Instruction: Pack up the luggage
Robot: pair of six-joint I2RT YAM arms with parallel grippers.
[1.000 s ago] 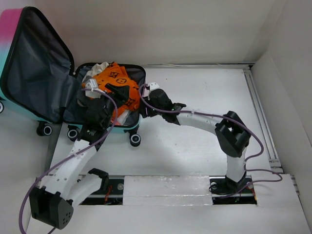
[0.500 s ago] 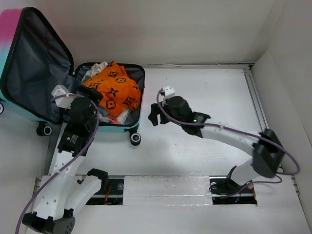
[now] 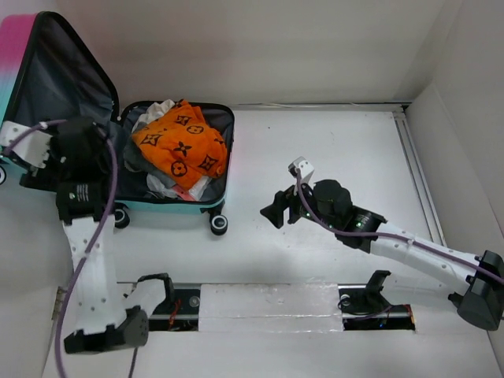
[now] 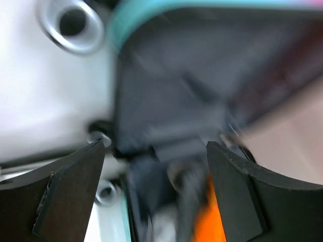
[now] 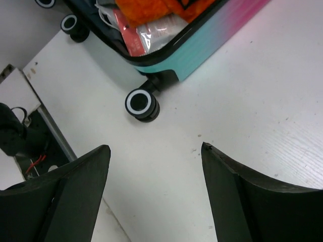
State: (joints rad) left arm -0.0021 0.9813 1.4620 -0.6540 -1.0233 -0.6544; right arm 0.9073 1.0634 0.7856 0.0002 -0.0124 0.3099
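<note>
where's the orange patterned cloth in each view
Top external: the orange cloth is upper left, heaped in the open luggage.
Left wrist: the orange cloth is a blurred patch at the bottom edge, right of centre.
Right wrist: the orange cloth is at the top edge, near the middle.
Shared landmark: the luggage's teal shell.

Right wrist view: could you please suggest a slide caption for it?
Open right gripper above the white table, beside the pink-to-teal hard-shell suitcase packed with orange patterned cloth.
</note>
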